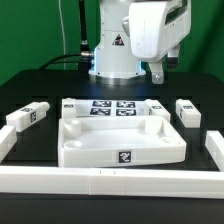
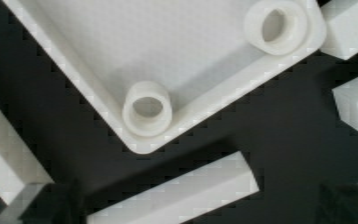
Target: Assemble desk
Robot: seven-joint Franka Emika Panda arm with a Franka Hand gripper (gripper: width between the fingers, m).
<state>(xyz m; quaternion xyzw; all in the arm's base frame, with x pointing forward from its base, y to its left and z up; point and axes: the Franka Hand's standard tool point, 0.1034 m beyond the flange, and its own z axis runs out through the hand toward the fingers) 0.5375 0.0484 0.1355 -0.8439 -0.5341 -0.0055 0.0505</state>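
The desk panel [image 1: 120,140] is a wide white tray with a raised rim, lying in the middle of the black table. My gripper [image 1: 160,72] hangs open above its front corner on the exterior view's right, holding nothing. In the wrist view that corner of the panel [image 2: 105,50] shows two round sockets [image 2: 146,105], and the white right-side rail lies on the table below my gripper [image 2: 194,208]. Dark fingers [image 2: 23,205] stand at the sides of that rail, apart from it. Legs lie beside the panel, one on the left [image 1: 28,117] and one on the right [image 1: 187,112].
The marker board [image 1: 112,108] lies flat just behind the panel. Long white rails run along the front [image 1: 100,182] and both sides [image 1: 210,150] of the black surface. The arm's base [image 1: 112,55] stands at the back centre. Another leg [image 2: 354,100] lies near the panel's corner.
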